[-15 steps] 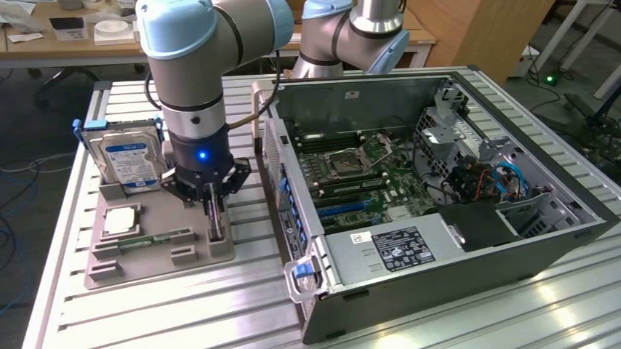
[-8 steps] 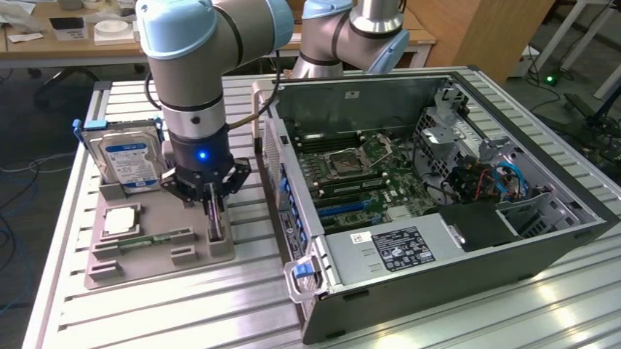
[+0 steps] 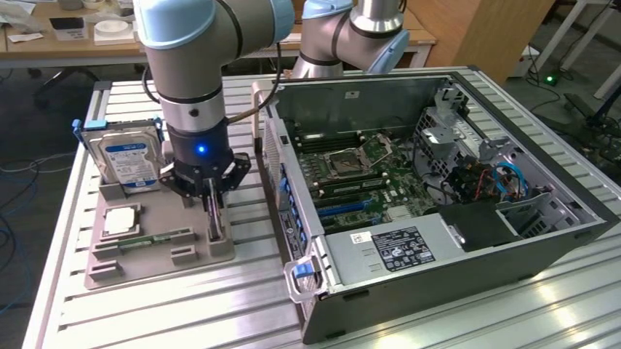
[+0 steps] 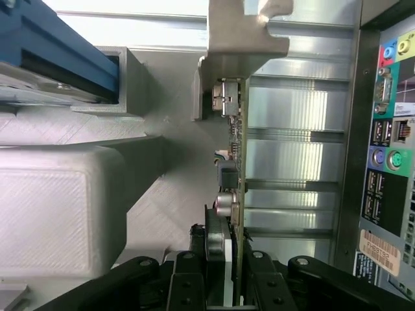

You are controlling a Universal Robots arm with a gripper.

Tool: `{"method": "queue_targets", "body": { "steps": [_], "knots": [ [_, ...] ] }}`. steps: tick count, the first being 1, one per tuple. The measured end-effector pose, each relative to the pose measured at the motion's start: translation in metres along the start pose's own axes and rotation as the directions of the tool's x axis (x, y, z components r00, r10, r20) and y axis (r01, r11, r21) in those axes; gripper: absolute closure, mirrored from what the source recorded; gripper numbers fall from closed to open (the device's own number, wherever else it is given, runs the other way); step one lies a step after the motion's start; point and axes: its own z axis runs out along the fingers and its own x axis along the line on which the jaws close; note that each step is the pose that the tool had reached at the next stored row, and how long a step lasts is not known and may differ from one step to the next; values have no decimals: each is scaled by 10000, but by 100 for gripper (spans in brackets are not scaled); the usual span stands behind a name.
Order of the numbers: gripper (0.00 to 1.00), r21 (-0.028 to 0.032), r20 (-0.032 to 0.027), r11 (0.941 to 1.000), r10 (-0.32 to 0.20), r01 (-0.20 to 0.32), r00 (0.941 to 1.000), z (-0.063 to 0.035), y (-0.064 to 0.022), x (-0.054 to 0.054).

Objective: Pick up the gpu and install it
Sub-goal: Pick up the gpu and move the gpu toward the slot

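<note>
The gpu [image 3: 214,222] is a thin dark card standing on edge in a slot of the grey holder tray [image 3: 155,265], at the exterior view's left of the open computer case [image 3: 466,283]. My gripper [image 3: 209,190] points straight down over it, and its fingers are shut on the card's upper part. In the wrist view the gpu [image 4: 237,162] shows edge-on, with its metal bracket [image 4: 243,39] at the far end. There the black fingers [image 4: 188,282] of my gripper [image 4: 224,285] press on both faces. The card's lower edge sits at the tray's holder.
On the same tray are a blue-labelled hard drive [image 3: 131,156] standing upright, a square processor [image 3: 121,218] and a narrow green memory stick [image 3: 155,238]. The motherboard with its blue slots [image 3: 339,209] lies exposed inside the case. The case's rear port panel [image 4: 389,129] is close beside the card.
</note>
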Motion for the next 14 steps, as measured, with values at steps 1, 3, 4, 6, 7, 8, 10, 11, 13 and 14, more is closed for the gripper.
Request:
{"method": "queue_targets", "body": {
  "steps": [1, 3, 4, 6, 7, 8, 10, 11, 13, 14],
  "knots": [
    [72, 0, 0, 10000, 0, 0, 10000, -25, -1, 0],
    [72, 0, -1, 10000, 0, 0, 10000, -77, -3, -1],
    [72, 0, -1, 10000, 0, 0, 10000, -101, -4, -1],
    [72, 0, 0, 10000, 0, 0, 10000, -155, -5, -2],
    [72, 0, 0, 10000, 0, 0, 10000, -181, -6, -2],
    [72, 0, 0, 10000, 0, 0, 10000, -205, -7, -3],
    [72, 0, 0, 10000, 0, 0, 10000, -253, -9, -3],
    [72, 0, -1, 10000, 0, 0, 10000, -276, -10, -3],
    [72, 0, 0, 10000, 0, 0, 10000, -308, -11, -4],
    [72, 0, 0, 10000, 0, 0, 10000, -313, -11, -4]
  ]
}}
